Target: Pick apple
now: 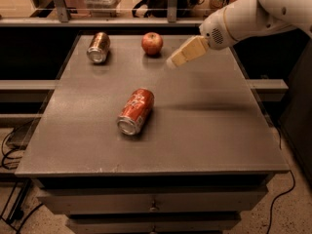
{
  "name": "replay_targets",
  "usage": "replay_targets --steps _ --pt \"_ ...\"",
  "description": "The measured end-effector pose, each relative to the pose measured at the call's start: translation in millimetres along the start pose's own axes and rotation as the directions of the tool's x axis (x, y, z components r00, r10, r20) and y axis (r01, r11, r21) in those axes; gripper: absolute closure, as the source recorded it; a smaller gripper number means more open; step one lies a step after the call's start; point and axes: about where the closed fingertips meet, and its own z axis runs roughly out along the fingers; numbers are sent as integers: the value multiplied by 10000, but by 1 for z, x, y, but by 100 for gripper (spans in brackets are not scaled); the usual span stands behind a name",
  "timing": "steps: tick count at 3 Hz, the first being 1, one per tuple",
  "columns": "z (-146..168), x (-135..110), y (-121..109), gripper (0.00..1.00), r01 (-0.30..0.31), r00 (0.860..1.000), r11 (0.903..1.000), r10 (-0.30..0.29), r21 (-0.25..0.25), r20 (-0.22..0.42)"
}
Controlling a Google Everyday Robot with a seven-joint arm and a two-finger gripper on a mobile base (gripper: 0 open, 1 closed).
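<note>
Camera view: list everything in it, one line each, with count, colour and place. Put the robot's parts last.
apple: one, red with yellowish patches, far middle of the table.
gold-brown can: one, lying on its side, far left of the table, left of the apple.
red soda can: one, lying on its side, near the table's middle.
table: one, grey top, fills most of the view.
drawers: two show, dark grey, under the tabletop.
cables: black, on the floor at both sides.
arm: one, white, reaching in from the upper right.
gripper: one, tan, over the table's far part, just right of the apple, not touching it.
</note>
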Motion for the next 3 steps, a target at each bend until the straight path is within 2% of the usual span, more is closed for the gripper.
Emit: replay_targets --steps 1,3 --pt "8 2 2 0 -362 9993 9993 362 -9 107" --pt "67 -26 -10 0 -682 9895 9974 706 -233 1260"
